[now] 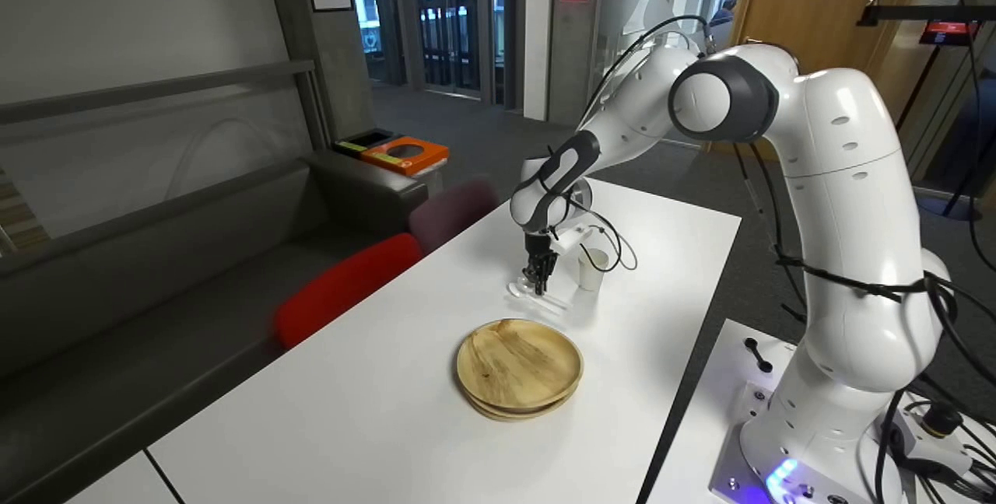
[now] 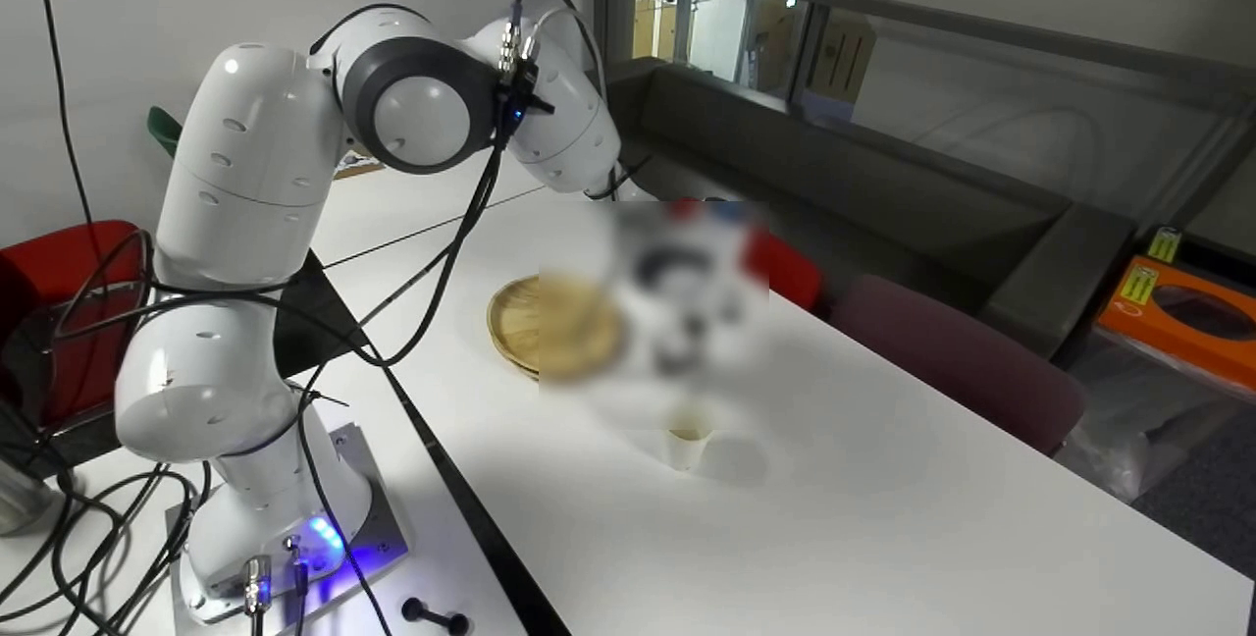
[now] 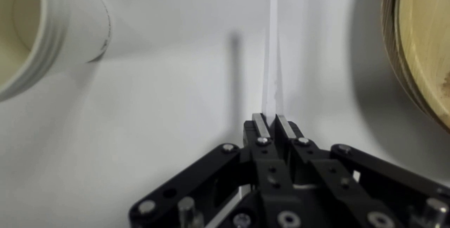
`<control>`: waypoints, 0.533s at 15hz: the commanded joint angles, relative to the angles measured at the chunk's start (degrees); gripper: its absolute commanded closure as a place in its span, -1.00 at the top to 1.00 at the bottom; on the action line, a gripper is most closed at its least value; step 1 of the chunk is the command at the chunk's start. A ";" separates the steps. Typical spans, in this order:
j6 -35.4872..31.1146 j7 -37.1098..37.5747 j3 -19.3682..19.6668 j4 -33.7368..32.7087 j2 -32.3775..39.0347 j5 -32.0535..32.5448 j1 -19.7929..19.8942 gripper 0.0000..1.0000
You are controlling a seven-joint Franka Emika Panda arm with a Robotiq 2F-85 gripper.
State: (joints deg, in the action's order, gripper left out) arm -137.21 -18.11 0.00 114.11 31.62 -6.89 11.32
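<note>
A red chair (image 1: 350, 283) stands near the dark sofa (image 1: 198, 294).

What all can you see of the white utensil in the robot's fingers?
The white utensil looks like plastic, and in an exterior view it seems to have a rounded, spoon-like end. In the wrist view it is slim, narrowing toward its free tip, with the fingers closed on it. There a paper-looking cup stands to its left, stacked wooden plates to its right. Its likely shadow falls apart from it, so this end seems raised off the table.
</note>
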 commanded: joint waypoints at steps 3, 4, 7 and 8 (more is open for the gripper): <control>1.63 2.01 0.53 -2.46 1.44 1.25 -0.81 -0.95; 1.65 2.01 0.52 -2.55 1.60 1.28 -0.84 -0.95; 1.72 2.07 0.50 -2.72 1.94 1.36 -0.96 -0.95; 1.72 2.08 0.49 -2.80 2.08 1.39 -1.00 -0.95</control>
State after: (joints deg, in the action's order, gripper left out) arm -137.21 -18.11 0.00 112.88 33.27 -6.81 11.01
